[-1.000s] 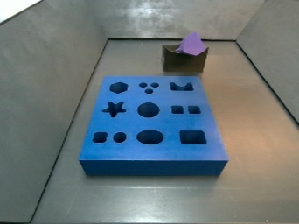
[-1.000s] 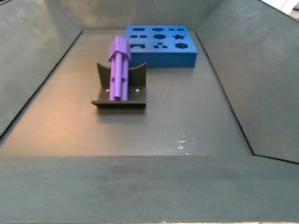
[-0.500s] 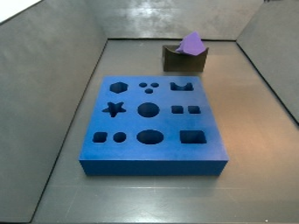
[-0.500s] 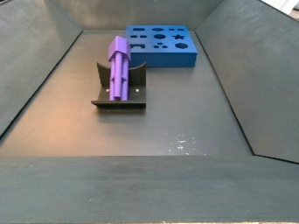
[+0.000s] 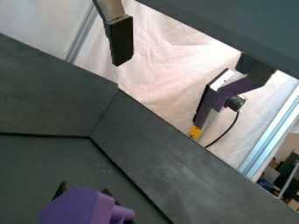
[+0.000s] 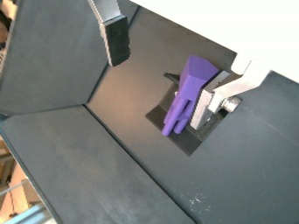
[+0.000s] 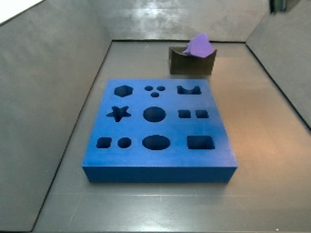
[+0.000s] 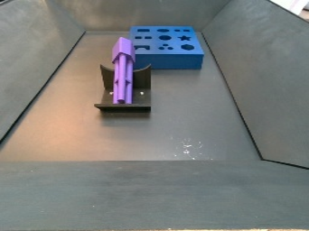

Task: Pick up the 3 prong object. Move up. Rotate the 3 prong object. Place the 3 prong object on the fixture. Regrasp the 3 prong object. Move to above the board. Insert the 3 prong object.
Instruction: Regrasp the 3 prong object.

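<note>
Gripper [image 6: 173, 54] is high above the fixture and off the part — jaws spread wide, nothing between the silver plate fingers with dark pads [image 6: 117, 42]. You can't see it in either side view, apart from maybe a dark corner at the top edge of one; too small to call.

The light-purple plastic 3 prong object [image 8: 123, 68] lies in the dark olive-brown fixture with the U-notch [image 8: 122, 97], long axis running near-to-far, sticking out past the bracket on the far side. In a side view only its purple tip [image 7: 198, 44] shows above the fixture block [image 7: 191, 60]. In a wrist view it sits in the fixture [image 6: 170, 119] well below the fingers, with one finger reading over it and the other far off to the side.

The thick bright-blue board with shaped cutouts [image 7: 158, 126] sits on the floor, apart from the fixture and on its far side in a side view [image 8: 172, 46].

My read: placing is done, regrasp is next. Risks:
- Descent off-centre — a finger lands on the part instead of straddling it and knocks it out of the notch.
- Grasp too far along the length, so the part tilts on closing and the prongs miss their cutout later.
- Finger clips the fixture wall.
</note>
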